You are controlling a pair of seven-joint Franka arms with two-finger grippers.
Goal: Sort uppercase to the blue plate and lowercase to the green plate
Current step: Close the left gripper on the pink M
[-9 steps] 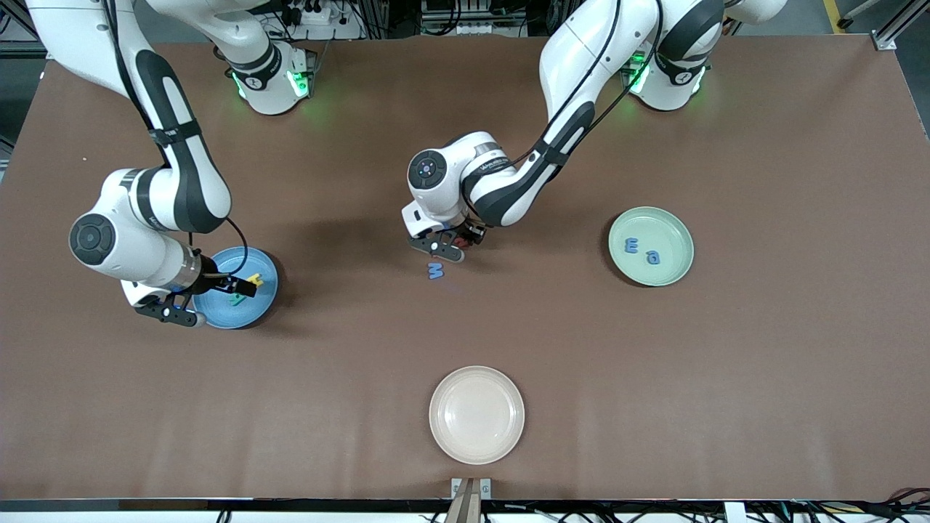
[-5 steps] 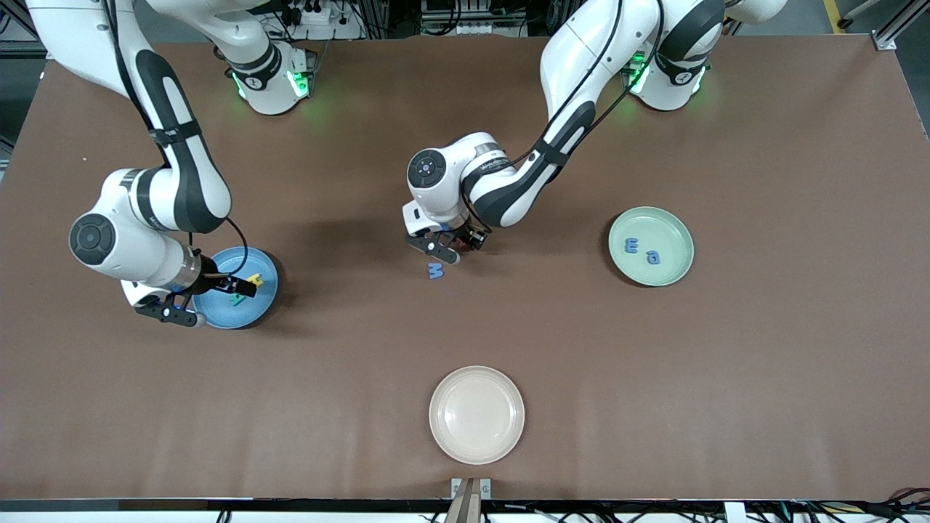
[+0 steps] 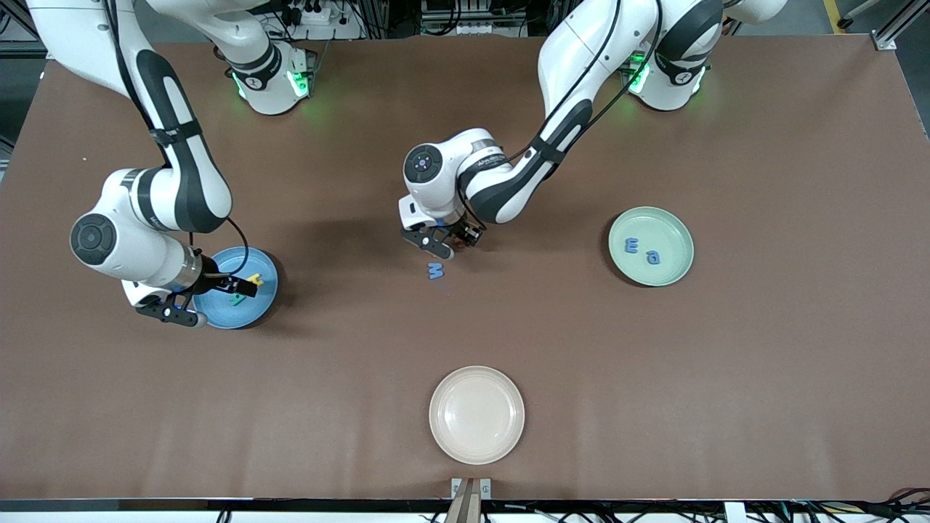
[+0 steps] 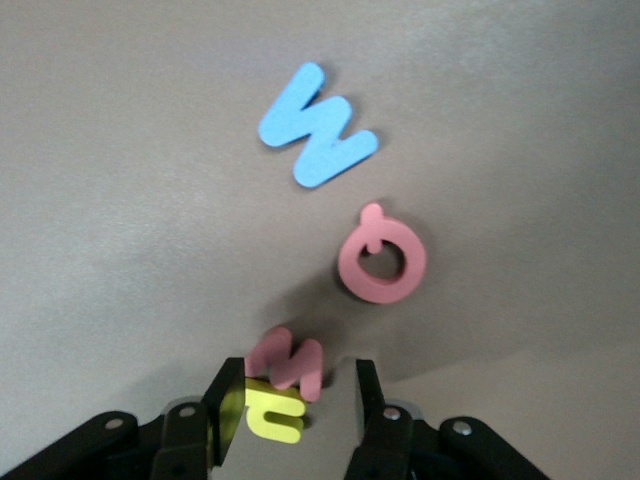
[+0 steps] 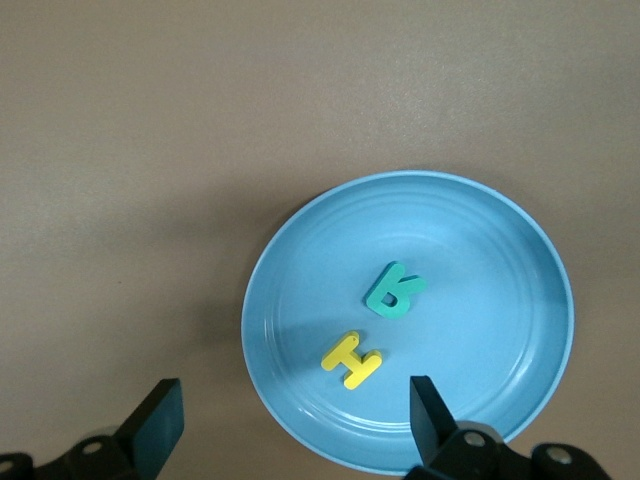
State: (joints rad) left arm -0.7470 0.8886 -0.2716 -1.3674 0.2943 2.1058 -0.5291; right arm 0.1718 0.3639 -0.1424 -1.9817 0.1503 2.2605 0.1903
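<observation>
Letters are half sorted. The left gripper [image 4: 293, 400], mid-tabletop, is half open over the small red letter [image 4: 286, 362] with the yellow h [image 4: 272, 412], presumably bound for the green plate [image 3: 679, 270]. The right gripper [image 5: 290, 425] waits wide open and empty over the blue plate [image 5: 500, 290] holding H [image 5: 352, 360] and R [image 5: 395, 291]; M [image 4: 318, 125] and Q [image 4: 383, 258] lie loose.

H [image 5: 352, 359] and R [image 5: 394, 291] lie in one plate [image 5: 300, 260].

Teal R [image 5: 394, 291], yellow H [image 5: 352, 359] in blue plate [image 5: 520, 330]
</observation>
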